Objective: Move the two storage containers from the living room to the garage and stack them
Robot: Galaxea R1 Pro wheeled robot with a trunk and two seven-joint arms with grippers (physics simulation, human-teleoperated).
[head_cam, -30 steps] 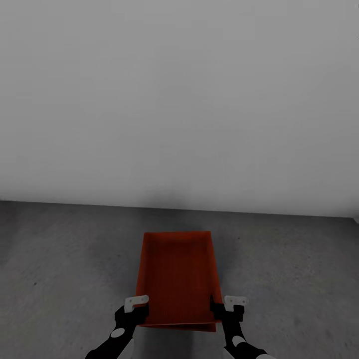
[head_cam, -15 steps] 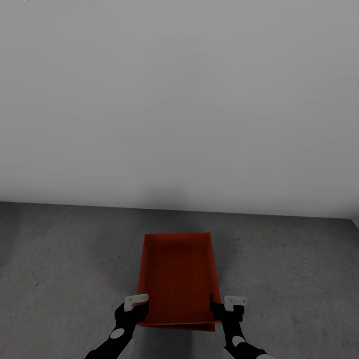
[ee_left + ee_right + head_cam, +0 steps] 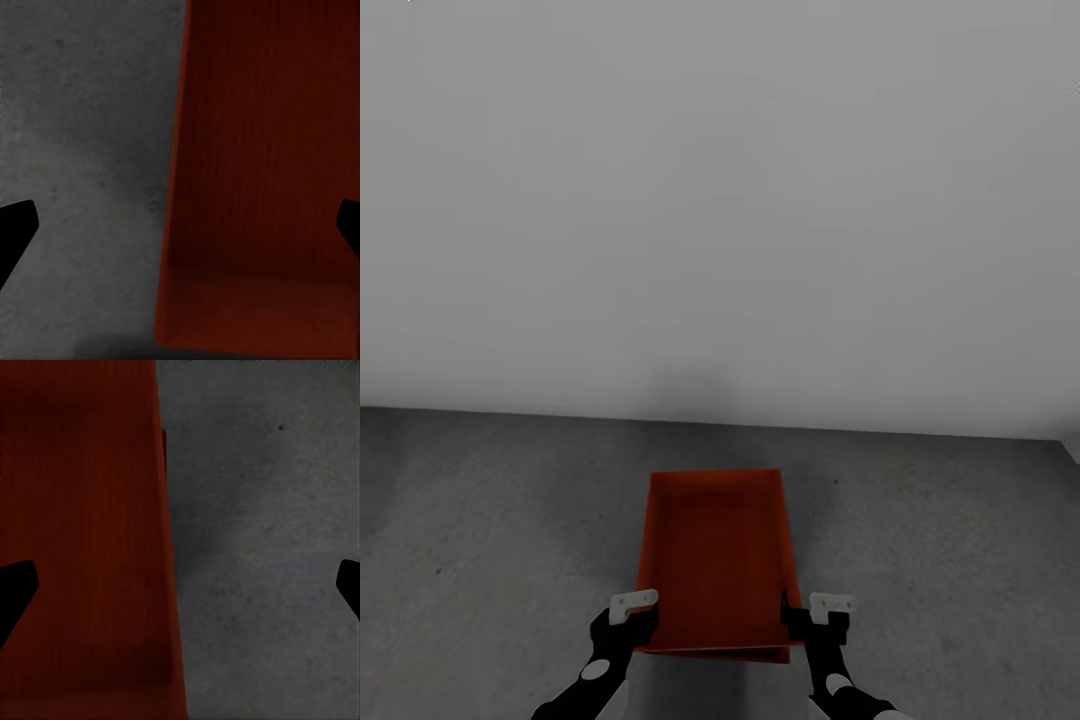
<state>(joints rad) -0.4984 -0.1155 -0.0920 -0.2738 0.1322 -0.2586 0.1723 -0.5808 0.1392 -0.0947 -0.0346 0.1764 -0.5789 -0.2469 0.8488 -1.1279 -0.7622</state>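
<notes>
Two orange-red storage containers lie stacked on the dark grey concrete floor [image 3: 480, 520] of the garage, open side up and long axes pointing away from me. My left gripper [image 3: 635, 612] is at the upper container's near left corner and my right gripper [image 3: 815, 612] at its near right corner. In the left wrist view the left gripper [image 3: 180, 232] is open, its dark fingertips [image 3: 15, 236] far apart astride the upper container's side wall [image 3: 176, 187]. The right gripper [image 3: 180, 592] is open the same way over the opposite wall [image 3: 169, 547]. The upper container [image 3: 75, 510] looks empty inside.
A plain pale grey wall [image 3: 720, 200] rises a short way beyond the containers' far end. Bare concrete stretches to both sides of the containers [image 3: 960, 560]. A thin dark red sliver [image 3: 163, 442] shows just outside the upper container's wall; it is the lower container.
The upper container's far edge sits very slightly lower in the head view than a second ago. Both grippers keep their places at its near corners.
</notes>
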